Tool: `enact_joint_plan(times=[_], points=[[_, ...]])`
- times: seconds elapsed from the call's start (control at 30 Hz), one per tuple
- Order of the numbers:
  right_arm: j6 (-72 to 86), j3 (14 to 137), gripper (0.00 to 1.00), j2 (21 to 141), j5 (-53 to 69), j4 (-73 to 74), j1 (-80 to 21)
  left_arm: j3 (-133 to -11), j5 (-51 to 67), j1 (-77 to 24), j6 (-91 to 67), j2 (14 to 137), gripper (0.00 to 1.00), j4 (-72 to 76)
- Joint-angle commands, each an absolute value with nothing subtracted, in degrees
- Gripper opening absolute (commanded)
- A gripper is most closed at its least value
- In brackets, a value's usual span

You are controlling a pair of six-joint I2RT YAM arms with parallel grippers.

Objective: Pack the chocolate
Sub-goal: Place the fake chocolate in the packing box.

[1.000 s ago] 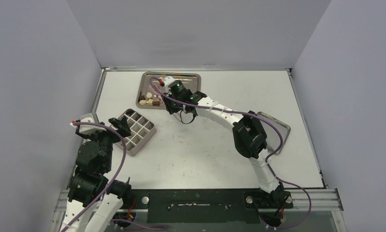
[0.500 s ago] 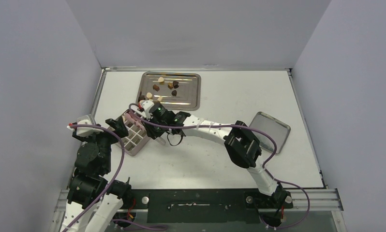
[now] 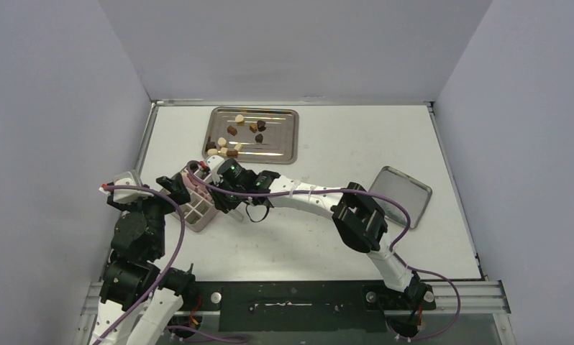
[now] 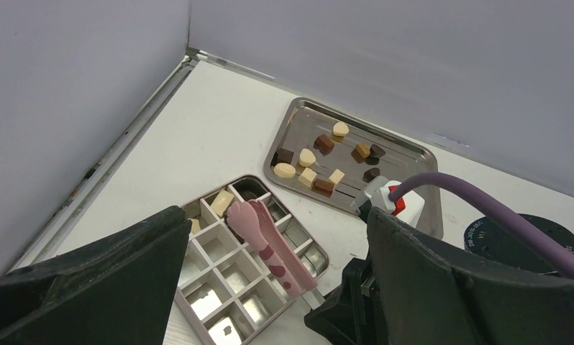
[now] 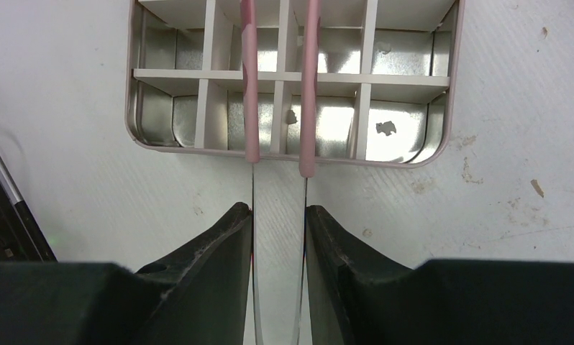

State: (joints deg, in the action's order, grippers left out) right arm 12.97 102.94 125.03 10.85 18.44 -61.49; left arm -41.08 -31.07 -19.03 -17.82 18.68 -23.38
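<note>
Brown, dark and cream chocolate (image 3: 234, 136) lies mostly loose on the steel tray (image 3: 288, 113) at about 11 o'clock on the table (image 3: 306, 237). At least one cream piece (image 4: 221, 203) already sits in a far cell of the divided box (image 3: 198, 219) at 9 o'clock. Over that box hang the pink tongs (image 4: 266, 241), their tips pressed close above the far cells; whether a piece sits between the tips I cannot tell. The right gripper (image 5: 278, 215) squeezes the tongs by their two bare metal handles, its fingers partly closed and pressing one on each handle from the outside. The right arm stretches low across the table from its base at 5 o'clock, elbow near the middle, wrist toward 9 o'clock. The left gripper (image 3: 180, 188) hovers at the box's 9 o'clock edge, its fingers spread wide, holding nothing. A flat steel lid (image 3: 403, 194) rests at 3 o'clock. A second ago the right arm reached to the tray, its wrist covering most of the pieces. Since then it has swung back to the box and the tray shows fully, while the left arm has stayed put.
</note>
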Motion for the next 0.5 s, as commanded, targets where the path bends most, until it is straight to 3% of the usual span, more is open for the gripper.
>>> enact_joint_plan(times=[0.0, 0.47], points=[[13.42, 106.17, 0.24, 124.10, 11.70, 16.82, -61.61, -43.29, -31.45, -18.72, -18.11, 18.28, 0.91, -22.63], [12.83, 109.38, 0.28, 127.26, 15.36, 19.38, -61.85, -43.21, -31.29, -18.63, -18.11, 18.19, 0.91, -22.54]])
